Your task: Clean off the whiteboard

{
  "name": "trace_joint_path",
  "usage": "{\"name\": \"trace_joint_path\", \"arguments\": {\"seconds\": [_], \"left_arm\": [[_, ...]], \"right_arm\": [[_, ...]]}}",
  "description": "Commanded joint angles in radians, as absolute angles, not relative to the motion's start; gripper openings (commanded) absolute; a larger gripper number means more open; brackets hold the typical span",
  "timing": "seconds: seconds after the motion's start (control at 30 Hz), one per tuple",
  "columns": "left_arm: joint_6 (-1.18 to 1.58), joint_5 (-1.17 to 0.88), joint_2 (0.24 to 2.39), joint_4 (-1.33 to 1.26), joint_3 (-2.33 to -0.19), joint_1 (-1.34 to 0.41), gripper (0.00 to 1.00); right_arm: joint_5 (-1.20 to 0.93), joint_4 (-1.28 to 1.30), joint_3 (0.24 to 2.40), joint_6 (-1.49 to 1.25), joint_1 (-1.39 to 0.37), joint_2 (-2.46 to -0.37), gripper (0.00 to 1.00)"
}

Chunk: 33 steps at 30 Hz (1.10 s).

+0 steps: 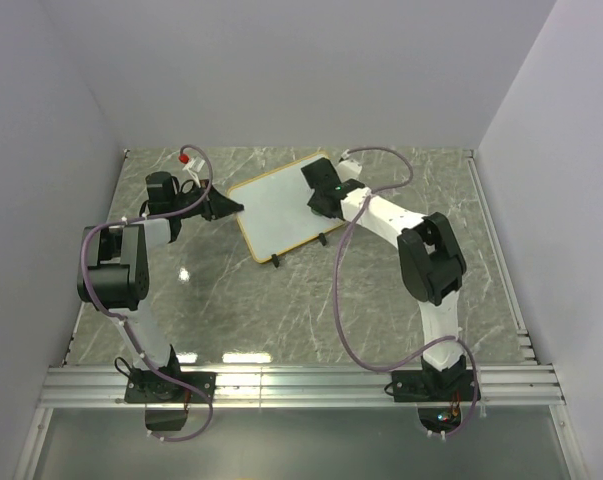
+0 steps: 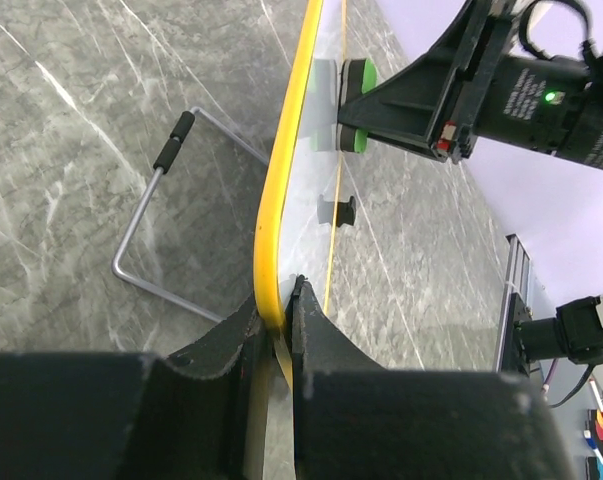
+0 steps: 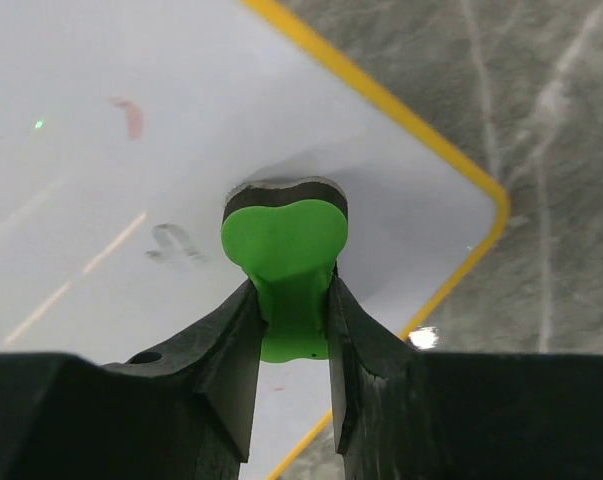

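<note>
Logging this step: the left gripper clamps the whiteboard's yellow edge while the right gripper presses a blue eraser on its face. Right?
Not quite: the eraser is green, not blue, as the right wrist view shows. The left gripper does clamp the yellow edge of the whiteboard, and the right gripper presses the eraser on its face.

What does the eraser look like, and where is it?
Find the whiteboard at the far side of the table. The right arm's fingers hold the eraser against it. It is the only green block, with a dark pad.
</note>
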<state>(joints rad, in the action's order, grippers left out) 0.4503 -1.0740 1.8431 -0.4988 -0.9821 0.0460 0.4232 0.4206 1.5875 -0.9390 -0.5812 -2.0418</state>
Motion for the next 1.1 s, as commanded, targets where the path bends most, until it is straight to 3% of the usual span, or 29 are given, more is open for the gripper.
{"name": "trace_joint_path", "arguments": {"seconds": [0.0,0.4,0.83,1.07], "left_arm": [[0.314,-1.066,1.838,-0.433,-0.983,0.014,0.00],[0.275,-1.057,1.842,-0.382,-0.992,0.014,0.00],[0.250,-1.049,1.852,-0.348,-1.008,0.014,0.00],[0.250,-1.051,1.858,-0.344,-1.012,0.014,0.00]], "right_arm": [[0.385,0.336,1.687,-0.988,-0.641,-2.109,0.00],[0.360,0.403,2.046,-0.919,-0.629,-2.283,0.00],[0.376,0.292,1.525,-0.995,-0.545,-2.066,0.00],[0.360,0.256,1.437,-1.029,-0.520,-2.032,0.00]]}}
